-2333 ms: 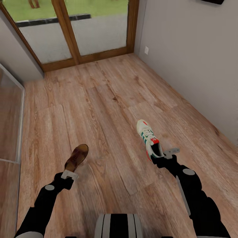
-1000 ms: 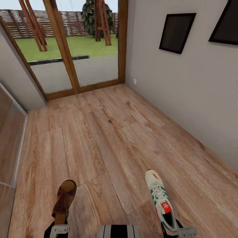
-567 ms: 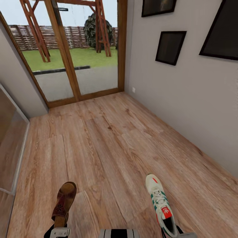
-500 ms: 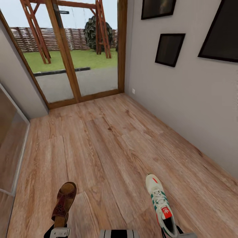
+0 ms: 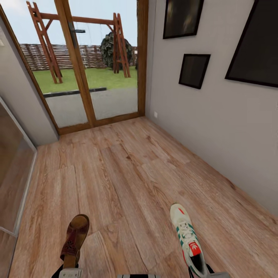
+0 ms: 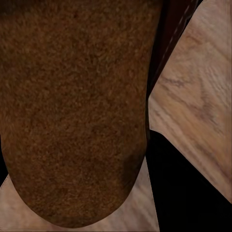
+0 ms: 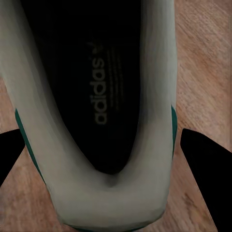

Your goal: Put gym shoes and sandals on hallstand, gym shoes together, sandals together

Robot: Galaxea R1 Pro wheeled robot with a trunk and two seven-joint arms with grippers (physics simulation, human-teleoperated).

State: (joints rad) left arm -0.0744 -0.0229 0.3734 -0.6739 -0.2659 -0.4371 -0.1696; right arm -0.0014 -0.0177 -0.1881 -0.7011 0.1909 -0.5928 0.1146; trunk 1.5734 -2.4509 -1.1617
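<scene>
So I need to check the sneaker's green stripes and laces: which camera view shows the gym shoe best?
The head view: the whole gym shoe shows from toe to heel, with laces, green stripes and red tongue, at the right gripper. The right wrist view gives a close look at its heel opening and insole print.

A narrow corridor is floored with light brown wood-grain planks [image 5: 116,170]. It is closed at the far end by wood-framed glass doors [image 5: 83,65], through which grass and a swing frame [image 5: 77,42] are seen in daylight. Three dark framed pictures [image 5: 193,70] are hung on the grey wall [image 5: 216,127].
</scene>
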